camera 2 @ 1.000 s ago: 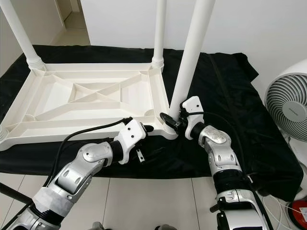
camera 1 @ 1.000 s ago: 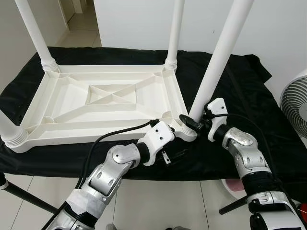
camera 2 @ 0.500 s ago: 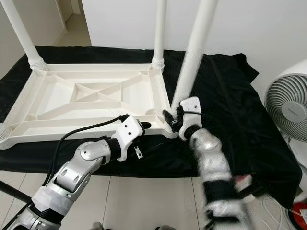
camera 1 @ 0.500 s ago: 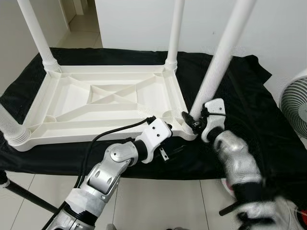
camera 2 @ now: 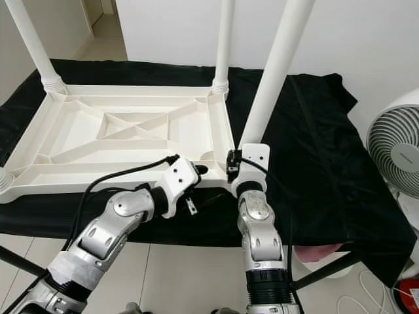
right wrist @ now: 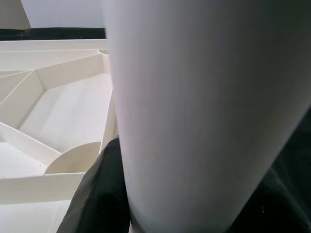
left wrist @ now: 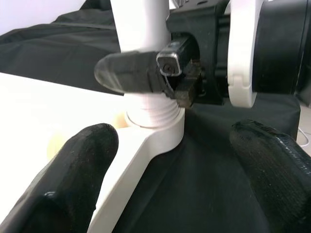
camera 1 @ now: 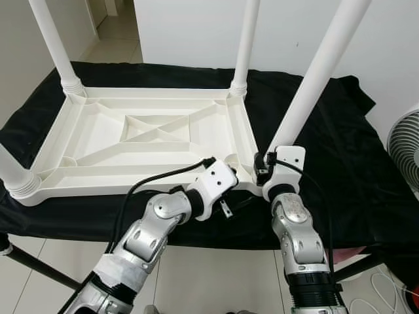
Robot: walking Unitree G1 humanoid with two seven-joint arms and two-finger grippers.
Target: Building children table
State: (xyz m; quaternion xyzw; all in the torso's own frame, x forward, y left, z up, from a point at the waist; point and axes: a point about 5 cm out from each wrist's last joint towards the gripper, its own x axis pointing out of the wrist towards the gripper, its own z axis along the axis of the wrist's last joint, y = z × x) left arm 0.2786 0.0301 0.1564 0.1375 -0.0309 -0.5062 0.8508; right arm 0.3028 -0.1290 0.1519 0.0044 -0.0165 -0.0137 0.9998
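Note:
The white plastic table [camera 1: 131, 186] lies upside down on a black cloth. Its near right leg [camera 1: 314, 78] rises tilted from the corner socket. My right gripper [camera 1: 262, 171] is shut around this leg's base, one black finger [left wrist: 131, 73] crossing the leg just above the threaded collar. In the right wrist view the leg [right wrist: 204, 97] is pressed close, with a finger [right wrist: 102, 199] beside it. My left gripper [left wrist: 180, 194] hovers open just in front of that same corner, its fingers [left wrist: 73, 179] apart with nothing between them.
Three more legs stand at the far left [camera 1: 52, 42], far right [camera 1: 245, 46] and near left [camera 1: 13, 173] corners. A white fan [camera 2: 396, 150] stands to the right. The black cloth [camera 1: 340, 150] drapes over the front edge. A dark stand leg [camera 1: 33, 265] crosses the tiled floor.
My right wrist has turned around the leg's base, and its forearm swung left, now straight below the gripper. The left gripper stays by the corner.

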